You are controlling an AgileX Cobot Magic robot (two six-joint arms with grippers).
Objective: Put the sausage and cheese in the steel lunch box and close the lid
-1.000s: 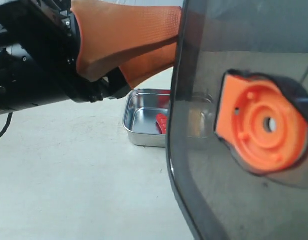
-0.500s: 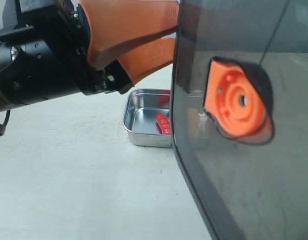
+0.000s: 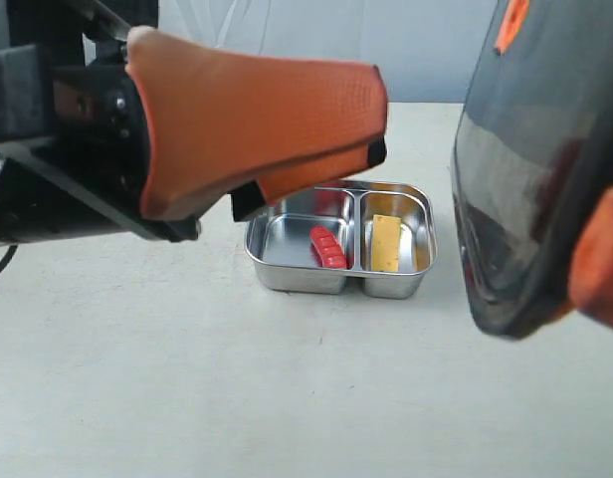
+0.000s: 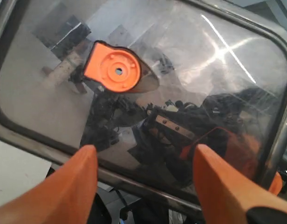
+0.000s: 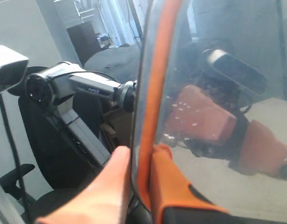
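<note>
smoky lid [image 3: 530, 169] clamped in my right pincer [image 5: 142, 151]; my left pincer [image 4: 144, 154], spread apart, covers a corner of the steel lunch box [image 3: 297, 282].

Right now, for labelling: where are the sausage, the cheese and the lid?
sausage [image 3: 327, 247], exterior view, middle of its red body.
cheese [image 3: 386, 244], exterior view, centre of its top face.
lid [image 4: 190, 70], left wrist view, on its dark panel.
</note>
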